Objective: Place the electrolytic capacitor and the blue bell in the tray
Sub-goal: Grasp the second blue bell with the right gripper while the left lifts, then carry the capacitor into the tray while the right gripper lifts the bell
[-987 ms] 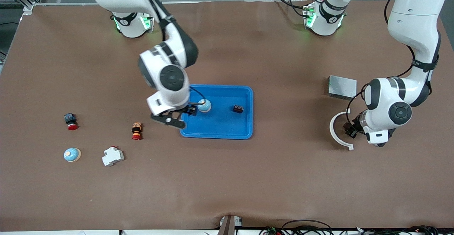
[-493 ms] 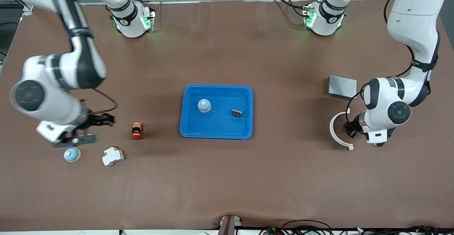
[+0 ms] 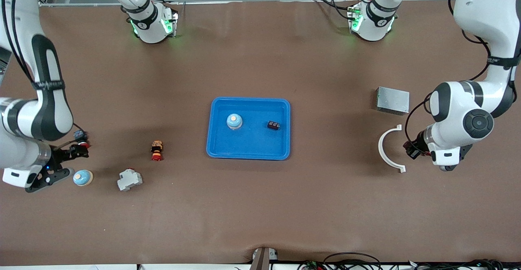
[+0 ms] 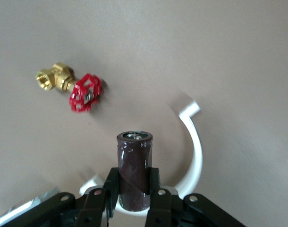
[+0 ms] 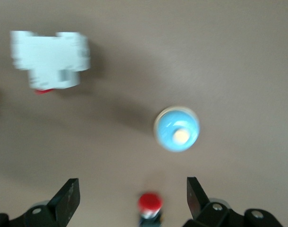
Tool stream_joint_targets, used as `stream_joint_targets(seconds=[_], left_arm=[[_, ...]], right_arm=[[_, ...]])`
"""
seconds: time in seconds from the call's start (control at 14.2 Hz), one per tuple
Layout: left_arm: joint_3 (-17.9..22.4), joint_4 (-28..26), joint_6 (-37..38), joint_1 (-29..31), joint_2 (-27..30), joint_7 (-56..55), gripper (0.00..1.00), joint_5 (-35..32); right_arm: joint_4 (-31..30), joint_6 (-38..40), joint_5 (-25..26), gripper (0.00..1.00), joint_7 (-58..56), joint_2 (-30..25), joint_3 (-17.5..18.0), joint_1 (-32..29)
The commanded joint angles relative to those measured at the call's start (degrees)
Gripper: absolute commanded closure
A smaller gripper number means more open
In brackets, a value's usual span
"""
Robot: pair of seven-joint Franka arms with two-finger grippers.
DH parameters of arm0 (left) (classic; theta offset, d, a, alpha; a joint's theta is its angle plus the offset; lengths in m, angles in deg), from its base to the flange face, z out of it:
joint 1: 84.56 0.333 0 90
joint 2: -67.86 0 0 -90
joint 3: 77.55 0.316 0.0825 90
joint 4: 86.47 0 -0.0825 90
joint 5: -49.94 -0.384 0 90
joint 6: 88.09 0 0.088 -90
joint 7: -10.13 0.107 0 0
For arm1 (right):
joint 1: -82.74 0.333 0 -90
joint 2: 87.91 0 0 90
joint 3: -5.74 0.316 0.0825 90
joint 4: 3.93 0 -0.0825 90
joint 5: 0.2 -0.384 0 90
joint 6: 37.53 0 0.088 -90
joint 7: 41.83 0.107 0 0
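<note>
I have the left end effector (image 4: 133, 198) closed around the electrolytic capacitor (image 4: 134, 176), a dark brown cylinder standing upright between the fingers (image 4: 97, 201). It hangs over the counter (image 3: 260, 205) at the left arm's end, just beside the white curved bracket (image 3: 388, 148); in the left wrist view that bracket (image 4: 193, 151) arcs around the capacitor, and a brass valve with a red handwheel (image 4: 71, 86) lies on the counter a little way off. A grey metal box (image 3: 392, 100) sits farther from the front camera than the bracket.

The blue tray (image 3: 249, 150) is mid-counter. Inside it I see 1 blue bell (image 3: 234, 121) and a small dark component (image 3: 273, 125), apart from each other.

My right end effector (image 3: 61, 162) is spread wide and holding nothing, well above the right arm's end of the counter, just beside a 2nd blue bell (image 3: 83, 177). The right wrist view shows that bell (image 5: 177, 129), the white breaker block (image 5: 50, 59) and a red pushbutton (image 5: 150, 203) between the open fingers (image 5: 67, 198). A 2nd red-capped button (image 3: 156, 150) lies between the breaker (image 3: 130, 179) and the tray.
</note>
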State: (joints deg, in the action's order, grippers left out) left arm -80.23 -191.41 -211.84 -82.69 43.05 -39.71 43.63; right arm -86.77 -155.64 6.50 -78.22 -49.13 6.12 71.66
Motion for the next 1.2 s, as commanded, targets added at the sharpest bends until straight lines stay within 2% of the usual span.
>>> stream_joint_targets(seconds=[0.0, 0.21, 0.56, 0.78, 1.13], left_arm=[[-3.02, 4.47, 6.84, -0.20, 0.90, -3.49, 1.00, -1.16], [-6.19, 6.77, 9.23, -0.90, 0.72, -8.94, 1.00, -1.33], [-6.38, 8.70, 12.40, -7.04, 1.68, -13.79, 1.00, -2.12], [-7.25, 9.23, 12.31, -11.87, 1.25, -20.80, 1.00, -2.21], [-7.34, 9.32, 5.21, -21.45, -1.46, -29.58, 1.00, -1.69]], right_arm=[[4.27, -4.21, -0.20, 0.00, -2.45, 5.68, 1.38, -1.67], [4.80, -8.79, -0.46, 0.00, -4.38, 8.59, 1.56, -2.19], [6.73, -9.77, -0.64, 0.00, -6.85, 11.14, 1.73, -3.51], [7.34, -10.55, -0.55, 0.00, -7.99, 12.63, 3.93, -5.88], [7.08, -12.40, -1.08, 0.00, -8.43, 13.60, 3.85, -6.59]])
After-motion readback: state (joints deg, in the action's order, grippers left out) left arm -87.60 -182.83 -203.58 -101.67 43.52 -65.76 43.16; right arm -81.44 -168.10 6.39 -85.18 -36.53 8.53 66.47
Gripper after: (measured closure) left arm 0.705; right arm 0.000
